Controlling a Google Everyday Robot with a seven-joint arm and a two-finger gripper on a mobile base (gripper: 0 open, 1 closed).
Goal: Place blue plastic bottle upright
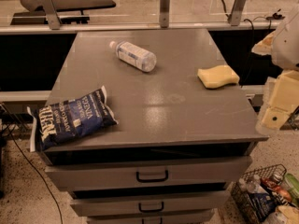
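The blue plastic bottle [133, 56] lies on its side at the back of the grey cabinet top [168, 106], its white cap pointing to the far left. My gripper [276, 112] shows as pale blocks at the right edge of the view, beyond the cabinet's right side and level with its front half. It is well apart from the bottle and touches nothing that I can see.
A dark blue crisp bag [70, 118] lies at the front left corner, overhanging the edge. A yellow sponge [217, 76] lies at the right. Drawers with black handles [152, 176] are below. A wire basket [266, 197] of items stands on the floor at right.
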